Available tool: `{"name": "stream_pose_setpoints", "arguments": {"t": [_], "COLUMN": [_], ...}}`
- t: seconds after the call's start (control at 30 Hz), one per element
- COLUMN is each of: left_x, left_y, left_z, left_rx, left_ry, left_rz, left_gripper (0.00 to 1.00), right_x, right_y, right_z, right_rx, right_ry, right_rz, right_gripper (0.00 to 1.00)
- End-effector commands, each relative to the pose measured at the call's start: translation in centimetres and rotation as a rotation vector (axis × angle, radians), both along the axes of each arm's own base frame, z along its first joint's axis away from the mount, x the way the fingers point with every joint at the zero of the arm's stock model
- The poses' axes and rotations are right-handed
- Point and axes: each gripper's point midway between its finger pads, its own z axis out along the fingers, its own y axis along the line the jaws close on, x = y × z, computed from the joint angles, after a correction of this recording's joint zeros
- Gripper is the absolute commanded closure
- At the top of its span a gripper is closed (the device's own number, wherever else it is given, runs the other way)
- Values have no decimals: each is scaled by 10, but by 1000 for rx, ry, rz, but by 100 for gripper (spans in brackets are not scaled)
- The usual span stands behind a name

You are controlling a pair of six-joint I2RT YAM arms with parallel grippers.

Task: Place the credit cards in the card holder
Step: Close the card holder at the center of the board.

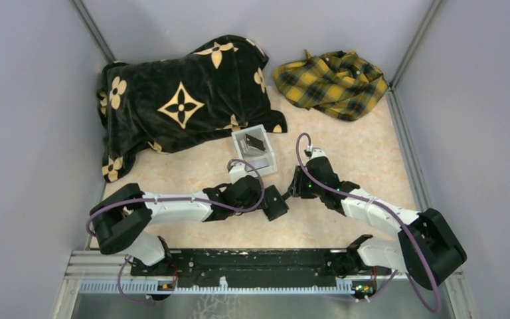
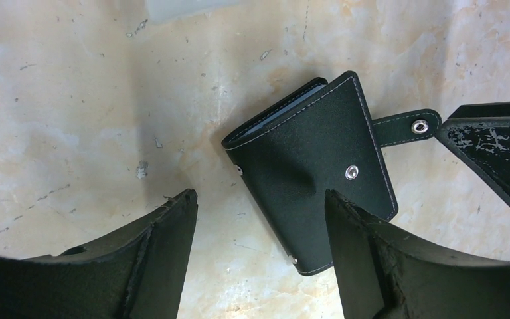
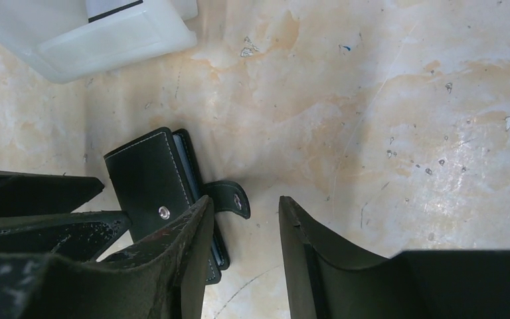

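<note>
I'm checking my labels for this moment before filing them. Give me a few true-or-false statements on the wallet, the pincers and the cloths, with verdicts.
1. The card holder lies folded on the table, its strap unfastened. True.
2. The left pincer is shut on the card holder. False: its fingers stand apart, open over the holder.
3. The right pincer holds a card. False: it is open and empty, beside the holder.
4. A dark card sits in the white box. True.
5. The plaid cloth lies at the back left. False: it lies at the back right; the black flowered blanket is at the back left.
</note>
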Motion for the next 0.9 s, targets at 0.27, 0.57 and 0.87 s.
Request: {"name": "stream_pose_setpoints", "arguments": {"t": [0.27, 0.57, 0.87], "left_x": [3, 3, 2], "left_y": [-3, 0, -1], "left_z": [-6, -12, -16], "left_rx": [-2, 5, 10], "left_ry": [16, 32, 44], "left_rz": [-17, -9, -9], "left_gripper": [24, 24, 24], "right_x": [11, 11, 10], "right_y": [12, 13, 13], "right_z": [1, 1, 10], "right_rx": [83, 103, 118], "right_ry": [-16, -18, -38], "right_rz": [42, 47, 52], "right_gripper": [67, 82, 90]}}
